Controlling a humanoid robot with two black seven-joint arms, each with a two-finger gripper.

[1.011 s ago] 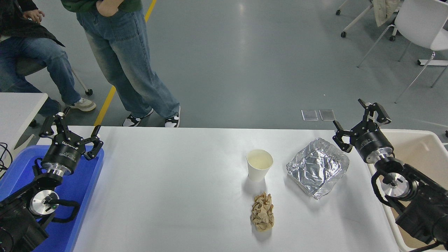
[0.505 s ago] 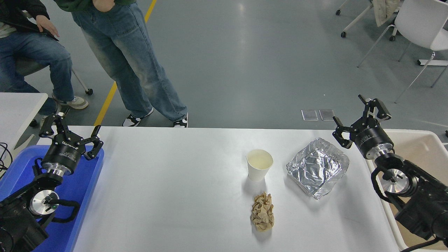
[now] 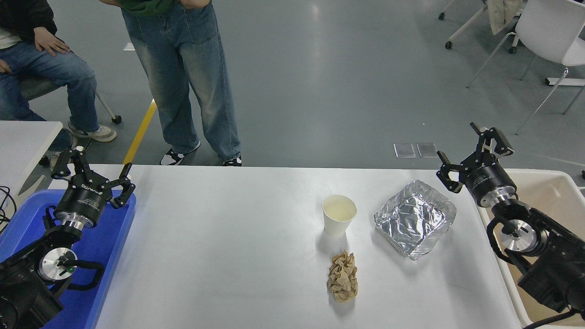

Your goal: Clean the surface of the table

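The large white table surface (image 3: 219,246) fills the lower picture. On its right half stand a white paper cup (image 3: 338,214), a crumpled foil tray (image 3: 415,218) and a crumpled brown paper ball (image 3: 343,276). My right gripper (image 3: 473,153) is open and empty, raised at the table's far right edge just beyond the foil tray's far corner. My left gripper (image 3: 91,171) is open and empty, parked at the lower left over the blue tray.
A blue plastic tray (image 3: 107,246) lies at the left edge under the left arm. A cream bin (image 3: 555,192) stands at the right of the table. One person stands and another sits beyond the far left corner. A smaller white tabletop (image 3: 23,137) shows at the left.
My right gripper has moved slightly up and to the right, away from the foil tray. The standing person has stepped to the right. The left arm has not moved.
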